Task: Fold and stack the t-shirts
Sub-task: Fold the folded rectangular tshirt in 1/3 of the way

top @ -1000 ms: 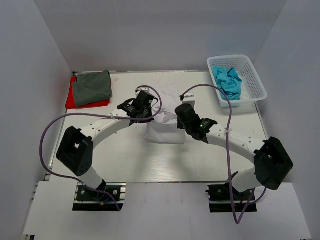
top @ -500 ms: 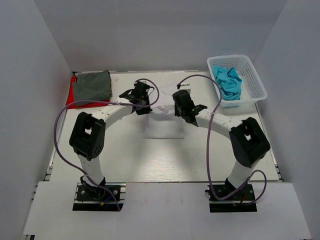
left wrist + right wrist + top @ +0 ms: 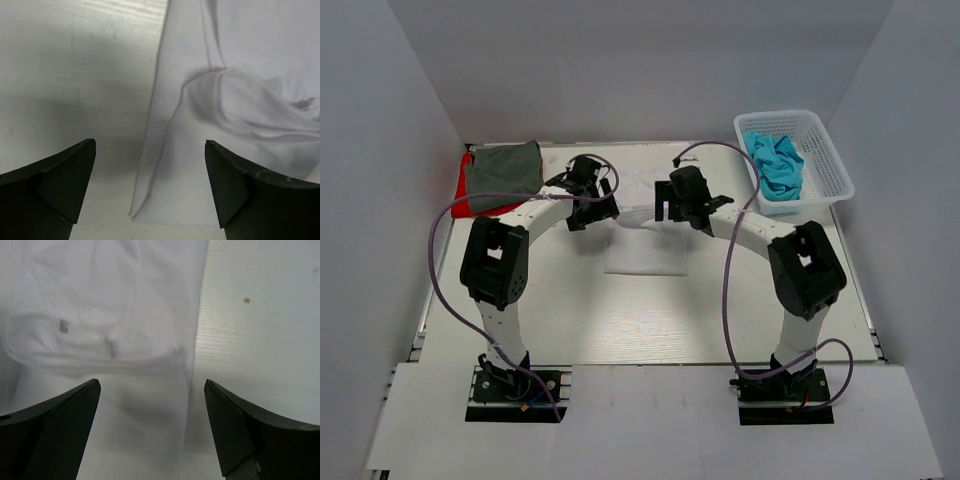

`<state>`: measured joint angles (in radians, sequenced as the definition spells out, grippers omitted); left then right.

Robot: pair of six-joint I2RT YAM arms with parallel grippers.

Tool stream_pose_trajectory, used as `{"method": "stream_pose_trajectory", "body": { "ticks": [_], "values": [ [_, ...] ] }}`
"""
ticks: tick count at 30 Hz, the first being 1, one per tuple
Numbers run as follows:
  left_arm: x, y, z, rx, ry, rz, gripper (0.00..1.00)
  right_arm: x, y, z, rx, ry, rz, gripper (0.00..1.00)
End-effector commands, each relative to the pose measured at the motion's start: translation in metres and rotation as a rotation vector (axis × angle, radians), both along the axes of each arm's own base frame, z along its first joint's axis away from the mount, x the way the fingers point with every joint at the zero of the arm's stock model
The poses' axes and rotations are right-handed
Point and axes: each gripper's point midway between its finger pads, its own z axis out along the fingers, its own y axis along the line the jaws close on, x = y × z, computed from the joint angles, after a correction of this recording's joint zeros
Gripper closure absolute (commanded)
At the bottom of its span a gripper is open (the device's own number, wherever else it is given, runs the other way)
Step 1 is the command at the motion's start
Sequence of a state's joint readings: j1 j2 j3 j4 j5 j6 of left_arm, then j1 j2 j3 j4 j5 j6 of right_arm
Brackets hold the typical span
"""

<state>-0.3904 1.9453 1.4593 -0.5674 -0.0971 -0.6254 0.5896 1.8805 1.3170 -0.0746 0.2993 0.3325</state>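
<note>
The left arm (image 3: 535,212) and right arm (image 3: 745,228) are white tubular links with bulky black joint housings (image 3: 495,268), each on a bolted black base plate (image 3: 515,385) and trailing a looping purple cable (image 3: 432,250). The left end effector (image 3: 150,150) and right end effector (image 3: 150,390) have matte black wedge-shaped fingers (image 3: 55,180).

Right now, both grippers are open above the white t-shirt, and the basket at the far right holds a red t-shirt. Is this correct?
One detail is wrong: the basket holds a turquoise-blue t-shirt, not a red one, as the top external view shows. The left gripper and right gripper are indeed open above the white t-shirt.
</note>
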Motion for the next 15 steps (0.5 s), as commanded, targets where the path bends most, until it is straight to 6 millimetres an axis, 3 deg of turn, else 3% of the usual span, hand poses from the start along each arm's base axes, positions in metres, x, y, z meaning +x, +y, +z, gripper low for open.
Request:
{"method": "stream_pose_trajectory", "body": {
  "ticks": [1,2,5,8,11,13,15],
  "values": [
    [-0.015,0.003,0.033,-0.046,-0.068,0.005,0.0,-0.024,0.001,0.03,0.068,-0.034,0.064,0.1],
    [-0.028,0.004,0.029,-0.059,-0.055,-0.006,0.0,-0.032,-0.003,0.019,0.063,-0.006,0.059,0.1],
    [-0.044,0.0,0.021,-0.076,-0.049,-0.047,0.0,-0.048,-0.015,0.012,0.068,0.005,0.041,0.1],
    [-0.045,-0.015,0.028,-0.122,-0.087,-0.13,0.06,-0.044,-0.015,0.021,0.087,-0.042,0.047,0.1],
    [-0.023,-0.017,0.042,-0.102,-0.155,-0.13,0.12,-0.033,-0.015,0.028,0.047,-0.097,0.078,0.11],
    [-0.008,-0.025,0.056,-0.106,-0.196,-0.16,0.15,-0.026,-0.019,0.021,0.018,-0.096,0.071,0.11],
    [0.002,-0.028,0.049,-0.091,-0.192,-0.177,0.21,-0.014,-0.023,0.022,0.014,-0.102,0.05,0.24]
  ]
}}
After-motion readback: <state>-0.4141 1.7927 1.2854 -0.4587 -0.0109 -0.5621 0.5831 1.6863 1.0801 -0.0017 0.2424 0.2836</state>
